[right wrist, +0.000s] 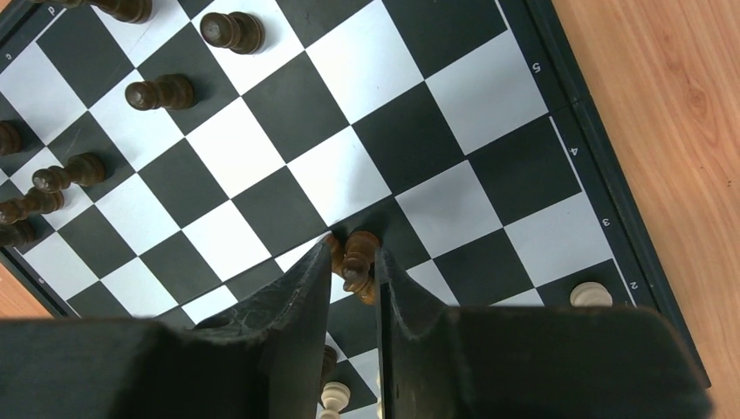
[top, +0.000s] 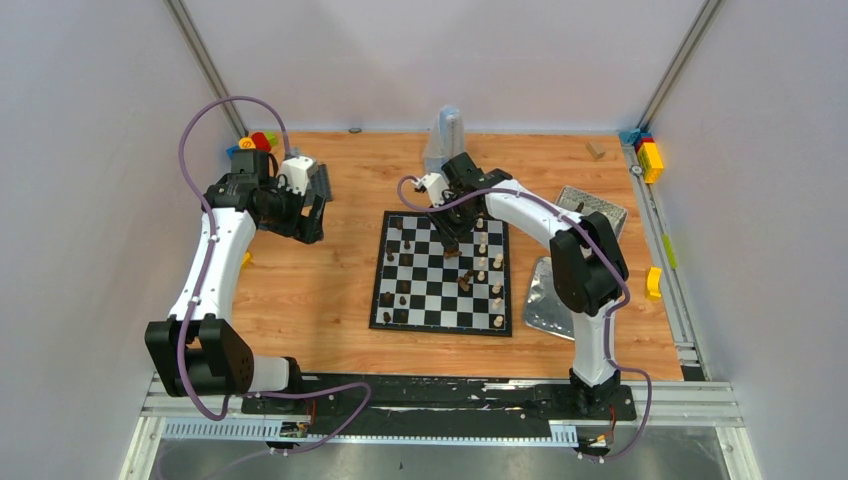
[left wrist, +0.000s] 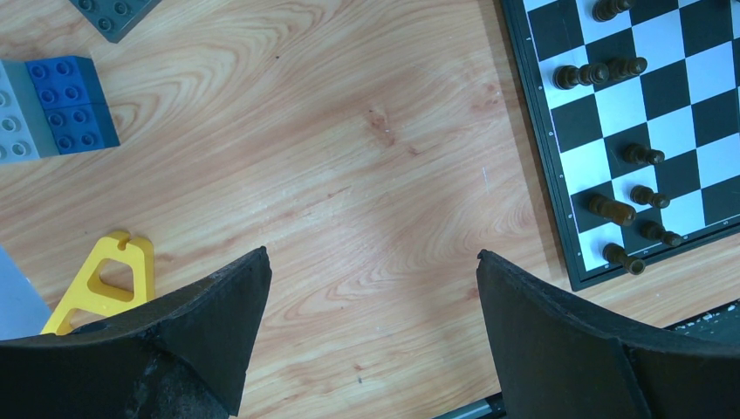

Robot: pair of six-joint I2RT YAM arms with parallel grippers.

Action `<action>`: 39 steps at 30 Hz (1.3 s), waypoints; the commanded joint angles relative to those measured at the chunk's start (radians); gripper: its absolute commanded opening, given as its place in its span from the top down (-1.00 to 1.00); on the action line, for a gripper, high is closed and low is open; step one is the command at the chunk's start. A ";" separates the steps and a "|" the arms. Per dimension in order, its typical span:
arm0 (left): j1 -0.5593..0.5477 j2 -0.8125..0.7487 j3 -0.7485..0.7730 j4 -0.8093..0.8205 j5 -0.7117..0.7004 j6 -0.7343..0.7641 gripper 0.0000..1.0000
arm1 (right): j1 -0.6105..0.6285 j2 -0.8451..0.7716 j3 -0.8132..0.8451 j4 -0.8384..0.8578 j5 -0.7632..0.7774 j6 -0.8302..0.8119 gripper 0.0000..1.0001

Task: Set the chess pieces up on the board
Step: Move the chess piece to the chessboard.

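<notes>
The worktop (top: 300, 290) gives plenty of bare wood to the left of the board (top: 430, 300), between its black border and the toy blocks (left wrist: 70, 100). The left end effector (left wrist: 371, 255) hangs there released, jaws wide, holding nothing.

The board is tighter. The right end effector (right wrist: 353, 249) is low over it and clenched on a brown piece (right wrist: 359, 262), which sits pinched between the fingertips near the board's middle. The piece looks askew in the grip (hard to be sure from this angle). If so, it could topple on release or land across two squares.

The other hazard is the neighbours. Pale pieces (right wrist: 591, 294) stand along the right edge, and one sits just under the fingers. A sideways swing or a wide opening there could knock them over.

The middle squares are not free. Most dark pieces (right wrist: 161, 92) stand well apart on the far side, but some are close to the gripper, so a straight lift is likely the safest exit.
</notes>
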 commanded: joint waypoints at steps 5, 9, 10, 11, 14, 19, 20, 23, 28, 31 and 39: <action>0.010 -0.005 0.008 0.017 0.004 0.001 -0.91 | 0.004 0.006 -0.015 0.028 0.022 -0.001 0.55; 0.011 -0.003 0.007 0.018 0.003 0.001 -0.91 | 0.005 0.006 -0.025 0.029 0.018 -0.001 0.58; 0.011 -0.003 0.007 0.018 0.003 0.001 -0.91 | 0.005 0.006 -0.027 0.028 0.018 -0.001 0.58; 0.011 -0.002 0.007 0.018 0.003 0.001 -0.91 | 0.005 0.007 -0.027 0.028 0.017 -0.001 0.58; 0.011 -0.002 0.007 0.017 0.003 0.000 -0.91 | 0.005 0.009 -0.031 0.026 0.014 -0.003 0.58; 0.011 -0.004 0.005 0.016 0.003 0.001 -0.91 | 0.006 0.009 -0.028 0.024 0.006 -0.001 0.69; 0.011 -0.005 0.006 0.016 0.003 0.001 -0.91 | 0.006 0.009 -0.026 0.023 0.003 -0.001 0.74; 0.011 -0.006 0.006 0.018 0.001 0.001 -0.91 | 0.007 0.005 -0.012 0.016 -0.016 0.000 0.86; 0.010 -0.007 0.006 0.018 0.002 0.001 -0.91 | 0.027 -0.015 0.013 0.009 -0.051 -0.003 0.94; 0.011 -0.005 0.006 0.018 0.001 0.001 -0.91 | 0.049 -0.028 0.011 0.010 -0.056 -0.019 0.96; 0.011 -0.002 0.010 0.018 0.005 0.001 -0.91 | 0.100 -0.029 0.012 0.002 -0.062 -0.048 0.97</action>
